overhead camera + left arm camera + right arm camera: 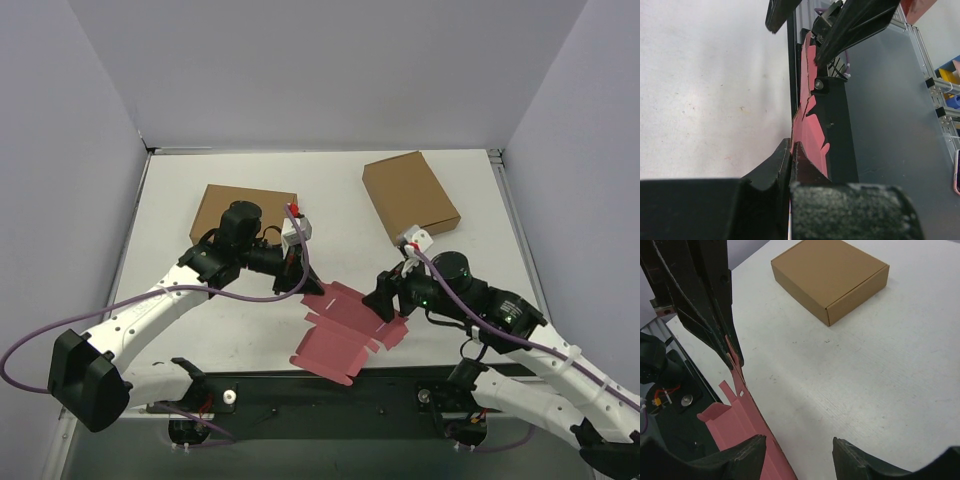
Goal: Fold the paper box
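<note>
Near the table's (330, 200) front edge, the left gripper's (307, 283) fingers pinch the flat pink paper box (345, 335); the right gripper's (383, 303) fingers stand apart at its opposite side.

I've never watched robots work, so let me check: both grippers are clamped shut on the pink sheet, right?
Not quite. Only the left gripper is clamped shut on the pink sheet; the right gripper is open, its jaws standing well apart, as the right wrist view shows.
</note>
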`<act>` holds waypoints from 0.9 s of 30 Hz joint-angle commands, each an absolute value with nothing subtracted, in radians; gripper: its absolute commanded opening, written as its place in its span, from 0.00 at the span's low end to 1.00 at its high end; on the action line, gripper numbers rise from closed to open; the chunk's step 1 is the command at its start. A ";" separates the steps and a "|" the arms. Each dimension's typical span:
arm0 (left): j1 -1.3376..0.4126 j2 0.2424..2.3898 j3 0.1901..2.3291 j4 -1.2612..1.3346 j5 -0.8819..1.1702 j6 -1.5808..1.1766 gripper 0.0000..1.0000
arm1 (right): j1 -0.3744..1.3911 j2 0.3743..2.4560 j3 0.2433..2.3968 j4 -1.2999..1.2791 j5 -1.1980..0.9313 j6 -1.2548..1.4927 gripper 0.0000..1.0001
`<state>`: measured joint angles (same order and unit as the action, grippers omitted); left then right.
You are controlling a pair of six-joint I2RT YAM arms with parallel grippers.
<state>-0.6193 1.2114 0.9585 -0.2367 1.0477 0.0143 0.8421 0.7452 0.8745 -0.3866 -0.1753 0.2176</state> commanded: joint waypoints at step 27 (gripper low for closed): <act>-0.620 1.221 1.012 -0.249 1.114 0.038 0.00 | 0.920 0.787 0.888 -0.410 -0.247 0.183 0.30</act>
